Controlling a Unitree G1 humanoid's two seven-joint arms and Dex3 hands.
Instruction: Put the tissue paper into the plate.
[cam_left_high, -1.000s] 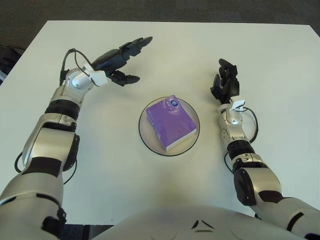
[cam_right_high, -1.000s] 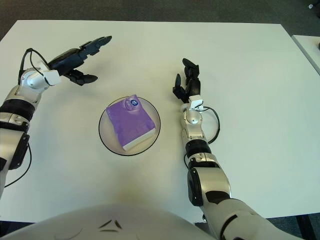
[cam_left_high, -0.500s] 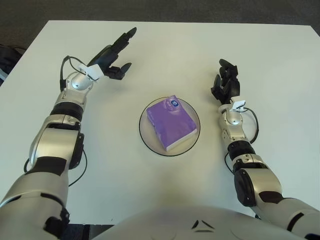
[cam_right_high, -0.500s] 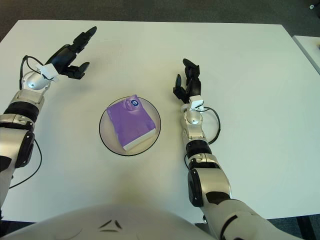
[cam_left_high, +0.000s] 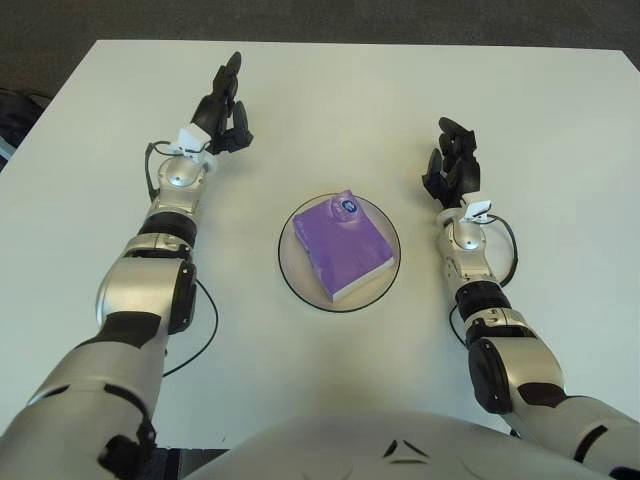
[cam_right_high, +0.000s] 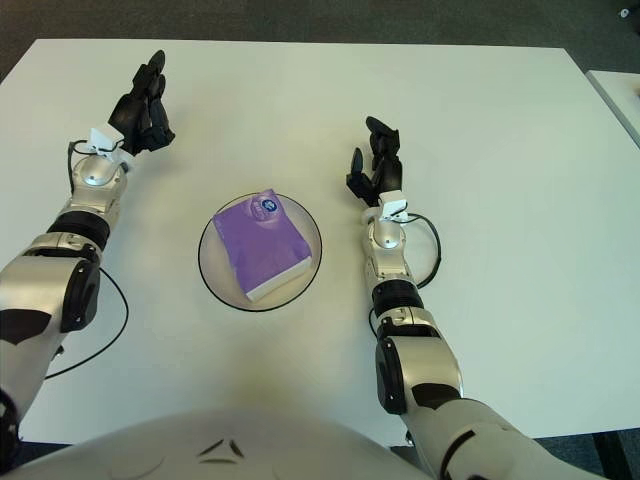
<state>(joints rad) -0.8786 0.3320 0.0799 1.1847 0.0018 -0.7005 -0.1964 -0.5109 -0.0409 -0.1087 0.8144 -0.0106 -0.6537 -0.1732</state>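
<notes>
Left eye view: one tissue pack (cam_left_high: 341, 248) in one plate (cam_left_high: 291, 272); both hands' fingers released, empty.

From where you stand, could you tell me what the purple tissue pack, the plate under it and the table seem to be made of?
Tissue pack: probably soft plastic film, slightly glossy purple, with a white edge where the tissues show.
Plate: pale with a thin dark rim and a smooth look; ceramic or plastic, I cannot tell which.
Table: smooth matte white top, likely laminate.
</notes>
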